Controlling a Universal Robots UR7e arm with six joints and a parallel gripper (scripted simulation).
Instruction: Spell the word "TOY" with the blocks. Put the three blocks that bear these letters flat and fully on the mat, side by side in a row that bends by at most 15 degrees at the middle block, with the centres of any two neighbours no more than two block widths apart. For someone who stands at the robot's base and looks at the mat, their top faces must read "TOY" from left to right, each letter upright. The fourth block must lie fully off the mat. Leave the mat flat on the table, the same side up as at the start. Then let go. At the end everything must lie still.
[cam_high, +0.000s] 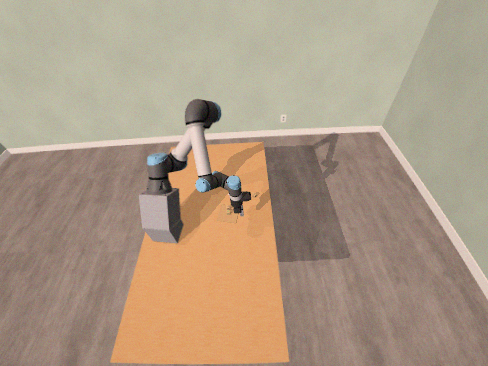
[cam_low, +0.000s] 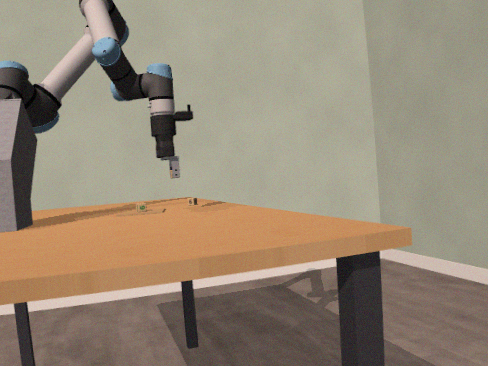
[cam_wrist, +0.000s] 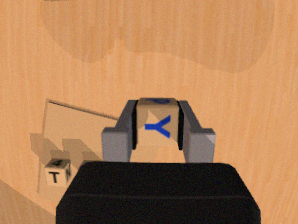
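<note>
My gripper (cam_wrist: 157, 115) is shut on the block with a blue Y (cam_wrist: 158, 127) and holds it well above the table, as the exterior view shows (cam_low: 174, 167). Below it in the wrist view lies the pale tan mat (cam_wrist: 73, 136), with the T block (cam_wrist: 57, 171) on it near its left edge. In the exterior view a block with a green mark (cam_low: 142, 207) sits on the mat and another block (cam_low: 192, 201) lies further right on the table. In the top view the gripper (cam_high: 239, 209) hangs over the mat (cam_high: 229, 216).
The orange table (cam_high: 210, 260) carries the grey robot pedestal (cam_high: 160, 216) at its left side. One block (cam_high: 256, 194) lies off the mat toward the table's right edge.
</note>
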